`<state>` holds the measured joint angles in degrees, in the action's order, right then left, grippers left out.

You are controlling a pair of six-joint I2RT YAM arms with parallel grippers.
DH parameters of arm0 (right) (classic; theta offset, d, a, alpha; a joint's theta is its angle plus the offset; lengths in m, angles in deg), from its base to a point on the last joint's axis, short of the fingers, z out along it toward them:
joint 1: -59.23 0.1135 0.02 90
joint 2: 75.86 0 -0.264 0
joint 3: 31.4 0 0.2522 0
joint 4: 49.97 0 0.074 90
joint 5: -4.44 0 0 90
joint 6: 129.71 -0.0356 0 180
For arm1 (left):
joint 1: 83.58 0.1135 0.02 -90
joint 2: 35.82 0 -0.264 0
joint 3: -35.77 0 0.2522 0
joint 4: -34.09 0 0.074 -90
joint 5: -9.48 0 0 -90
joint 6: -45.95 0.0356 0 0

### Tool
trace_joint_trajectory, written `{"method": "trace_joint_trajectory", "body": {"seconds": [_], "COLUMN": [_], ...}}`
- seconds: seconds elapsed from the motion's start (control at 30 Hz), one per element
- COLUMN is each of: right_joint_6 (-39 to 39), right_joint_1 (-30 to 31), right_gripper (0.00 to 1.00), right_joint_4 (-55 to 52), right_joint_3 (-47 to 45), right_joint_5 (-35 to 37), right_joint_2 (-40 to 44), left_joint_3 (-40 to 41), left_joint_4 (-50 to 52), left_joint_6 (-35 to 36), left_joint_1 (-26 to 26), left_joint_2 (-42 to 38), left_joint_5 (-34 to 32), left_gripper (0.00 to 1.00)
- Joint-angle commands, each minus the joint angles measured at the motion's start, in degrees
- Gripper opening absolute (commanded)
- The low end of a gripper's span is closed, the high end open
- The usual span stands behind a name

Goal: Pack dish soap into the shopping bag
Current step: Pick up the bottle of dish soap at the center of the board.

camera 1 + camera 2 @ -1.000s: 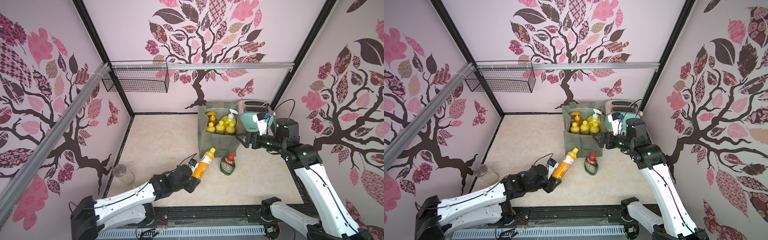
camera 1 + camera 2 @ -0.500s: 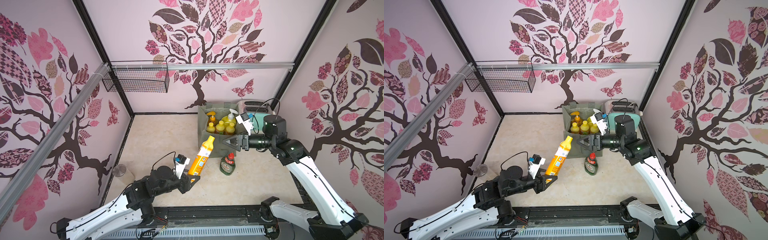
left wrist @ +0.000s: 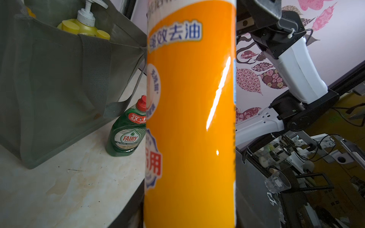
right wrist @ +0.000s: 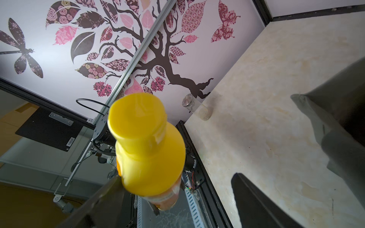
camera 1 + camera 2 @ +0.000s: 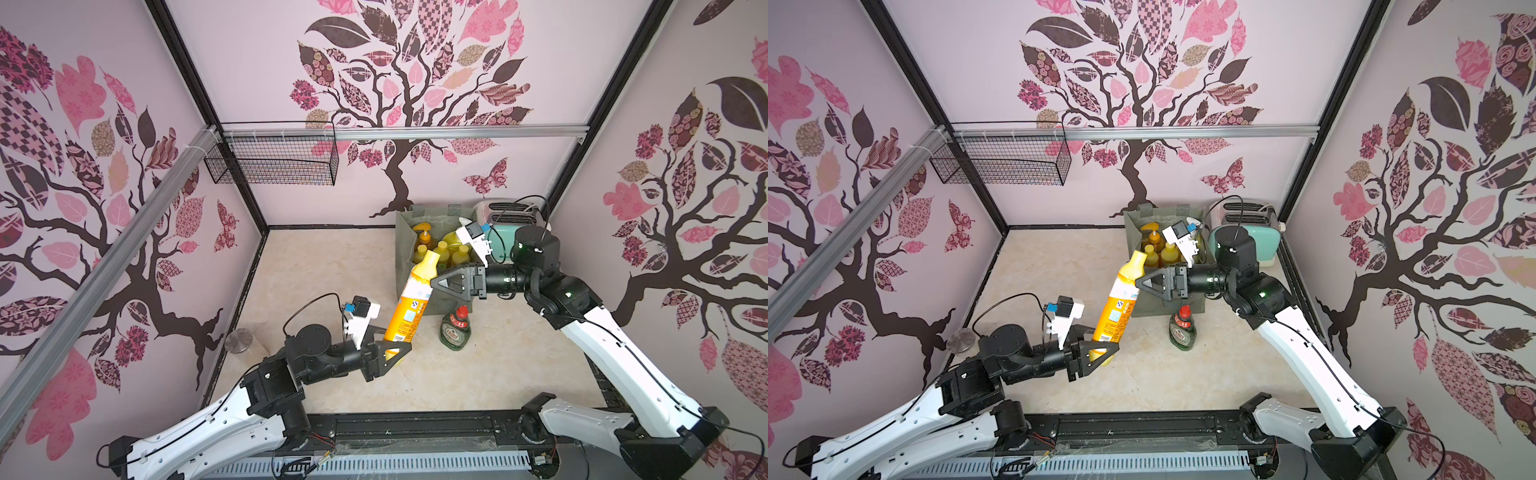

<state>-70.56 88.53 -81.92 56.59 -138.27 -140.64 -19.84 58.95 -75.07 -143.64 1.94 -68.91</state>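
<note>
One orange bottle [image 5: 409, 305] with a yellow cap is held by its base in the left gripper [image 5: 395, 350], whose jaws are clamped on it. The bottle is kept clear of the table [image 5: 324, 266] and tilted, cap toward the shopping bag [image 5: 404, 232]. The right gripper [image 5: 439, 284] is placed at the bottle's upper half with its two fingers [image 4: 256, 199] spread wide. In the right wrist view the cap is seen between them, one finger close by the shoulder and the other well apart, so nothing is gripped. Five bottles are counted inside the bag in a top view: one orange pump bottle [image 5: 424, 240], one big yellow bottle [image 5: 450, 240] and three small yellow-capped bottles [image 5: 441, 250], partly hidden by the right wrist. One green Fairy bottle [image 5: 456, 334] is stood upright on the table just in front of the bag. Three other things are seen — one toaster [image 5: 511, 212] just beside the bag, one wire basket [image 5: 274, 160] hung on the rail, and one glass jar [image 5: 239, 341] by the left wall.
</note>
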Motion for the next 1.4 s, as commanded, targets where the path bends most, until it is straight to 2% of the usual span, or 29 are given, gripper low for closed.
{"method": "trace_joint_trajectory", "body": {"seconds": [0.0,0.17,0.43,0.67,0.87,1.03,1.17,1.27,1.37], "right_joint_6": [-3.5,-4.8,-0.9,0.0,0.0,2.4,7.7,11.5,15.3], "right_joint_1": [0.7,1.9,5.7,6.0,6.0,6.0,5.9,5.8,5.5], "right_gripper": [0.89,0.84,0.78,0.65,0.55,0.51,0.46,0.44,0.44], "right_joint_4": [8.1,11.0,6.7,6.5,6.8,3.4,-4.7,-11.1,-17.8], "right_joint_3": [-0.6,-0.2,0.5,1.1,1.1,3.3,8.7,14.1,20.5], "right_joint_5": [-1.8,-3.2,-2.2,-0.7,-0.1,2.3,7.8,13.8,22.3], "right_joint_2": [0.4,0.2,-0.6,0.1,0.8,0.8,-0.3,-1.8,-3.7], "left_joint_3": [-2.9,-3.2,-3.9,-4.3,-3.7,-3.9,-4.4,-5.1,-7.2], "left_joint_4": [-11.8,-12.9,-15.3,-16.2,-15.3,-12.3,-6.8,-1.6,3.7], "left_joint_6": [-0.8,-1.6,-2.5,-3.0,-3.0,-2.1,-0.2,1.3,2.7], "left_joint_1": [-0.2,-0.2,-0.2,-0.2,-0.2,-0.2,-0.2,-0.2,-0.1], "left_joint_2": [-0.5,0.4,1.4,2.6,1.8,0.6,-1.7,-4.0,-5.4], "left_joint_5": [3.6,5.1,5.9,6.5,6.0,5.3,2.7,-2.1,-9.7], "left_gripper": [0.00,0.00,0.00,0.00,0.19,0.54,0.71,0.83,0.85]}}
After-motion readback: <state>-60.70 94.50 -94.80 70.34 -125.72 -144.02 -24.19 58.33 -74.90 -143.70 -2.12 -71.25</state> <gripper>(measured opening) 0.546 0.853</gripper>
